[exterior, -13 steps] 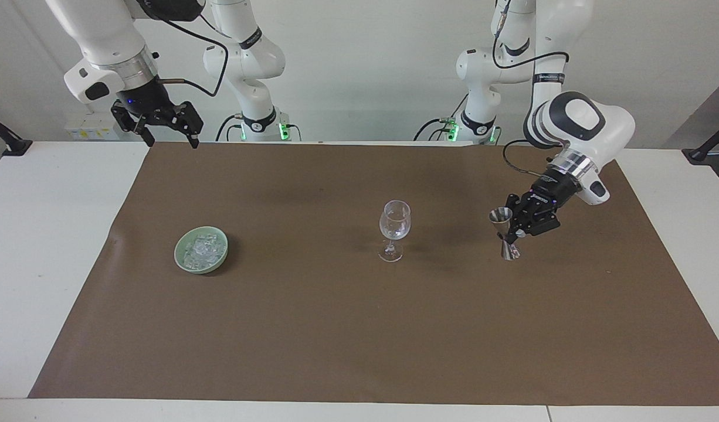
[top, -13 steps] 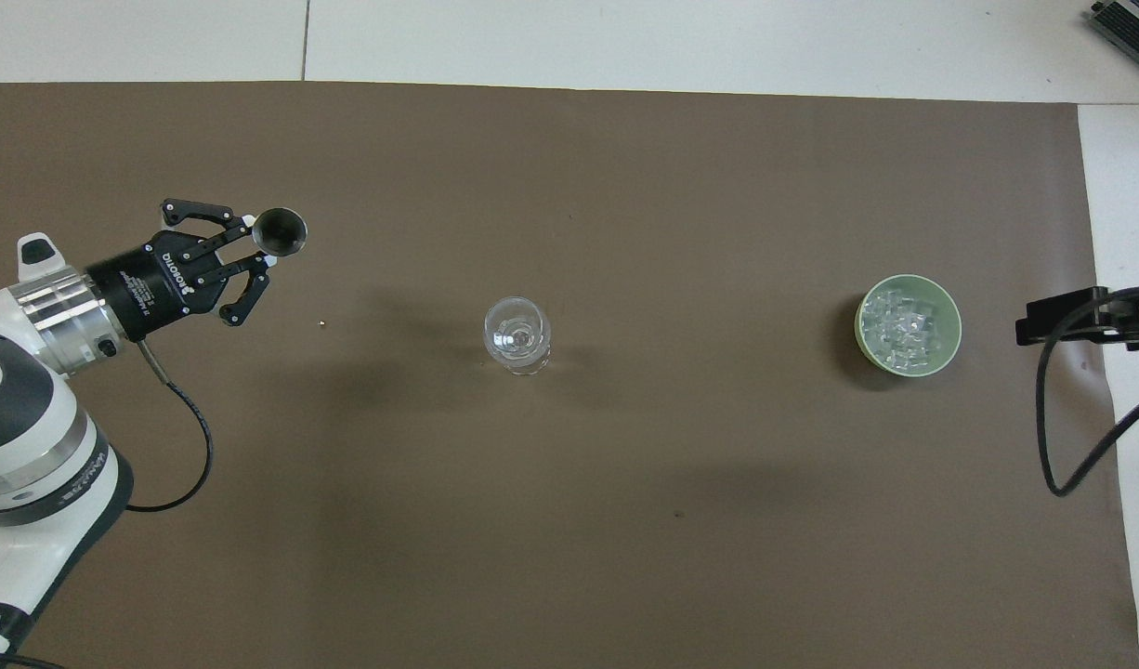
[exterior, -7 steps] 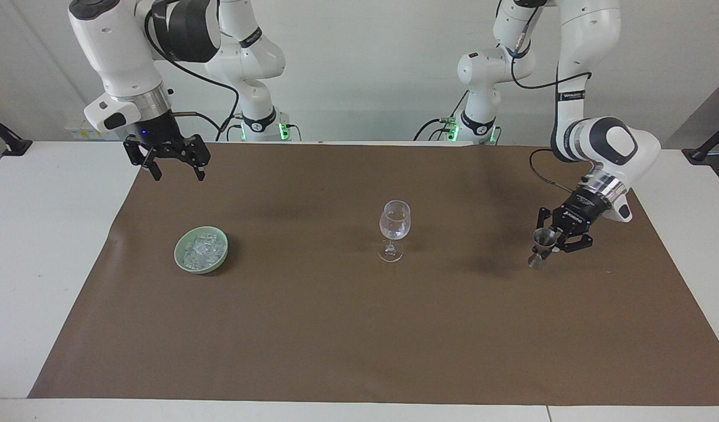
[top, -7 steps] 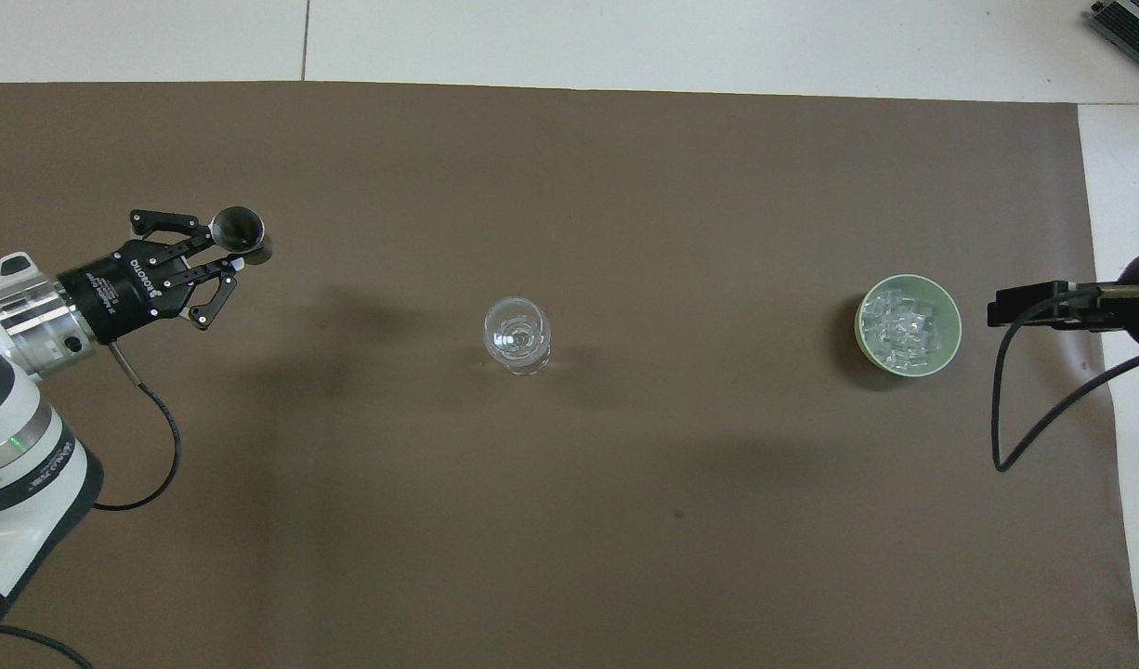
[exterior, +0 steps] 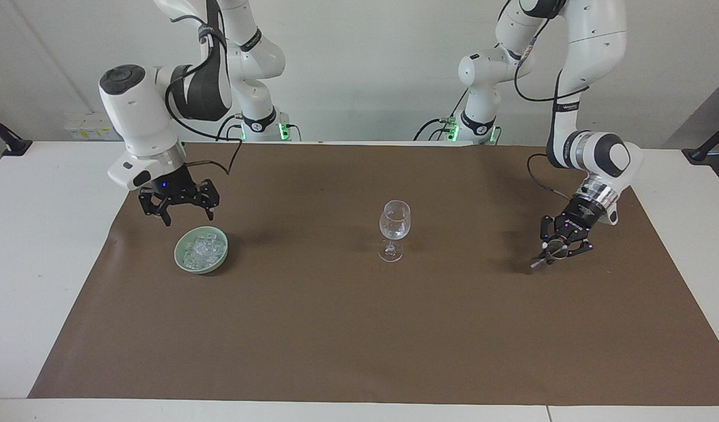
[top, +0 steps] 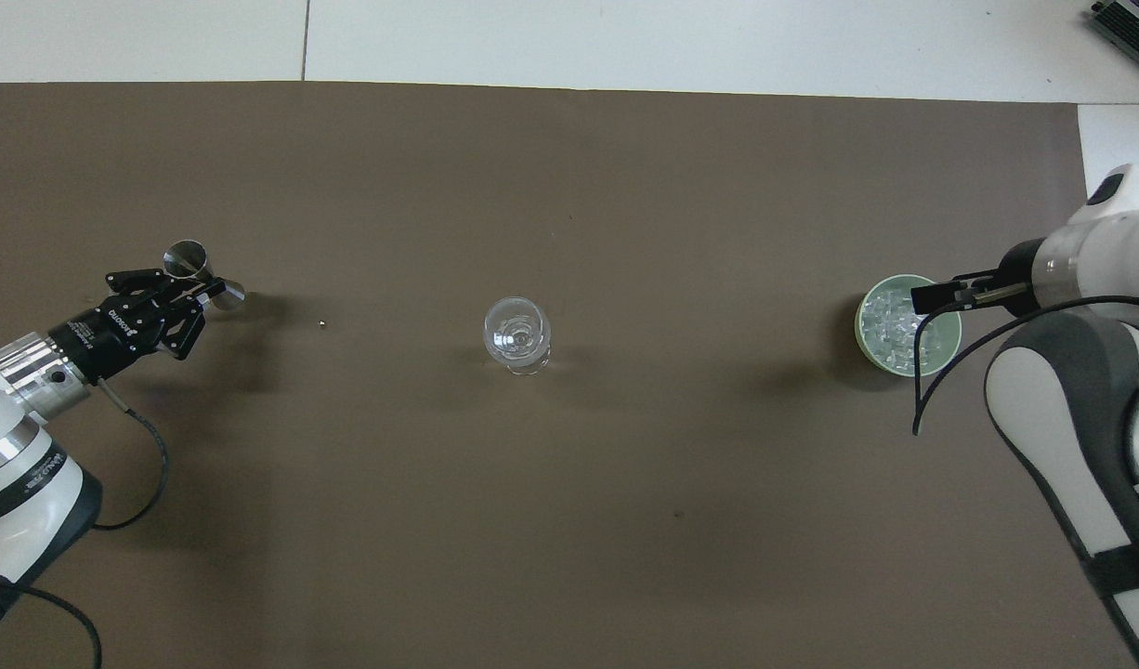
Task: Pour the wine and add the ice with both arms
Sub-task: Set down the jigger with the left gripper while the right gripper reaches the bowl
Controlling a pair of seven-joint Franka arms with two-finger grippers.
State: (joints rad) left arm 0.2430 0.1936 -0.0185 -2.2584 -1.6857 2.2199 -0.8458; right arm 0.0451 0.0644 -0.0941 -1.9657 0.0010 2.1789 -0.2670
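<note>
Left gripper (exterior: 550, 253) fingers pinch the jigger (top: 201, 275), tilted low. Right gripper (exterior: 182, 209) fingers spread above the ice (exterior: 202, 249). Risk: jigger tips over on release.

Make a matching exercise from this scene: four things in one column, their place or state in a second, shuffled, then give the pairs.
Things
1. ice
2. wine glass
3. metal jigger
4. right gripper

Place or state
A. gripped and tilted low over the brown mat, at the left arm's end of the table
B. open, hanging well above the bowl's rim
C. heaped in the green bowl
D. standing upright in the middle of the mat

Pairs: 1-C, 2-D, 3-A, 4-B

The left gripper is the one shut on the jigger.
</note>
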